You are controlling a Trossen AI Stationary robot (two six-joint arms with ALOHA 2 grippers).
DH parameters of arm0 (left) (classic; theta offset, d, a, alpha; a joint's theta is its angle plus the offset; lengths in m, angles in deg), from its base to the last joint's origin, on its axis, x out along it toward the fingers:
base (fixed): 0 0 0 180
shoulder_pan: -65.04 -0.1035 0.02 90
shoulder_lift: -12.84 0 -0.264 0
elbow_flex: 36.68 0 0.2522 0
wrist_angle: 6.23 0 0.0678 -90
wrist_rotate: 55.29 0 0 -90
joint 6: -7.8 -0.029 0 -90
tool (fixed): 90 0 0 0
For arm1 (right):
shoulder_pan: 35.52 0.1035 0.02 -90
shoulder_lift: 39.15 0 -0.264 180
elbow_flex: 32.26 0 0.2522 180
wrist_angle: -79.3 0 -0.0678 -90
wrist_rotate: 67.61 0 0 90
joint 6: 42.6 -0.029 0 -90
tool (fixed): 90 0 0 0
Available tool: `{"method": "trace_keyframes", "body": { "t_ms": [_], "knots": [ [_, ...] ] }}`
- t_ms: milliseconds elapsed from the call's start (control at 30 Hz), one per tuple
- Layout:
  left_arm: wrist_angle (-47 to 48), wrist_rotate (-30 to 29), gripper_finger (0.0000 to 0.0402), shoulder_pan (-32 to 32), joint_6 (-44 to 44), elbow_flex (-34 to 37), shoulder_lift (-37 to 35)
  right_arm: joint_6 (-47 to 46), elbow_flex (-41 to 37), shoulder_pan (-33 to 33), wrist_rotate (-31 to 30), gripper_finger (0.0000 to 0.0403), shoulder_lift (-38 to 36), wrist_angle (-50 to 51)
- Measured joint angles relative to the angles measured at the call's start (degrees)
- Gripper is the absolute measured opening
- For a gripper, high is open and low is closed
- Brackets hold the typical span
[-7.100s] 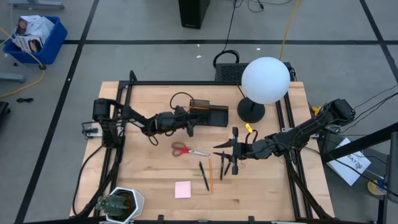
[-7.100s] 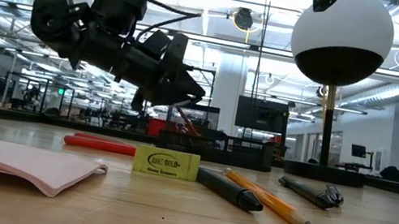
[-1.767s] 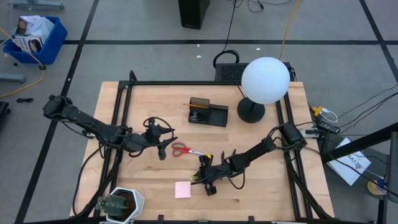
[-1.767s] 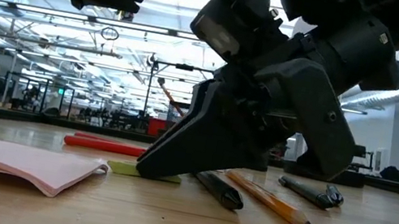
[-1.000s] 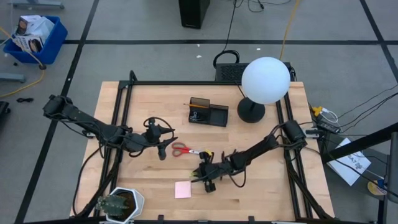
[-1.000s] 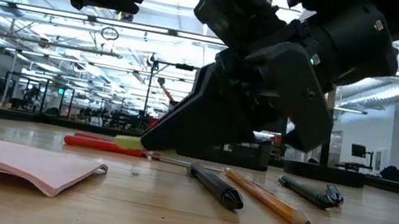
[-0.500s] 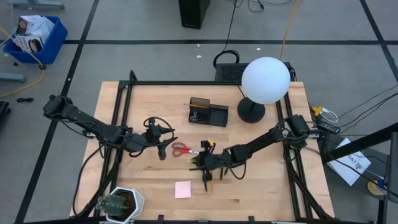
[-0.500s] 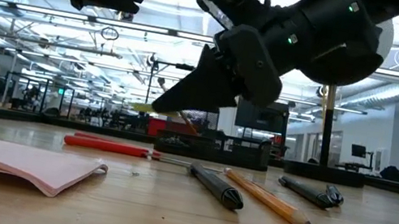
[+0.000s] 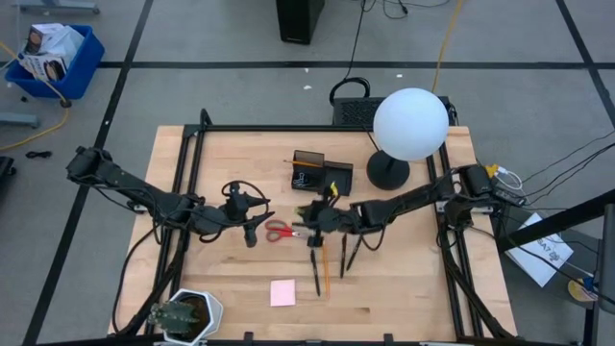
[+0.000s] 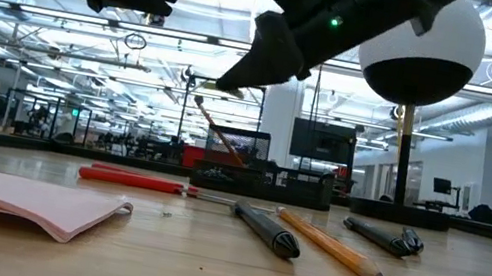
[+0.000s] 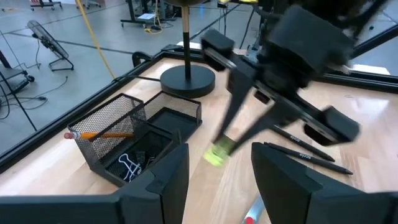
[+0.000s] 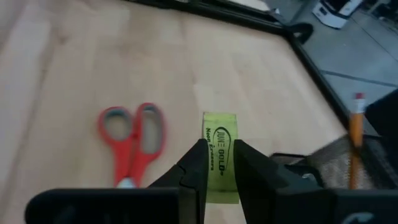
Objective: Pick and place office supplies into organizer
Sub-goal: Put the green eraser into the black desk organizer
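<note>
My right gripper (image 12: 220, 163) is shut on a yellow-green eraser (image 12: 220, 140), in the air above the red-handled scissors (image 9: 288, 231) and near the black organizer (image 9: 322, 173). An orange pencil (image 11: 99, 134) and a binder clip (image 11: 127, 163) sit in the organizer. My left gripper (image 11: 221, 186) hovers open to the left of the scissors. Black pens (image 9: 314, 271) and an orange pencil (image 9: 325, 267) lie flat on the table nearer the front. The pink sticky-note pad (image 9: 282, 292) lies flat near the front edge. My right gripper pinches the eraser between its two fingers (image 12: 196, 163) by its two long sides, at the rear half (image 12: 220, 180). The front half sticks out past the fingertips. The fingers slant down from the table's right. The eraser (image 10: 230, 85) is lifted clear of the table.
A lamp with a white globe (image 9: 410, 123) and a round black base (image 9: 387, 173) stands right of the organizer. A potted plant (image 9: 183, 315) sits at the near left corner. Black frame rails (image 9: 197, 163) run along the table's sides.
My right gripper, still shut on the eraser, has risen from close above the table and moved toward the far edge, nearer the organizer. The eraser has gone up with it, clear of the pens and scissors.
</note>
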Motion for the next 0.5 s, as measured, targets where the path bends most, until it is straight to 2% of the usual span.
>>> {"method": "trace_keyframes", "body": {
  "t_ms": [500],
  "knots": [
    [0.0,0.0,0.0179,0.0,-0.4,0.0,0.0,-1.6,-1.6,-10.8,0.4,0.0059,-0.8,5.5]
  ]
}}
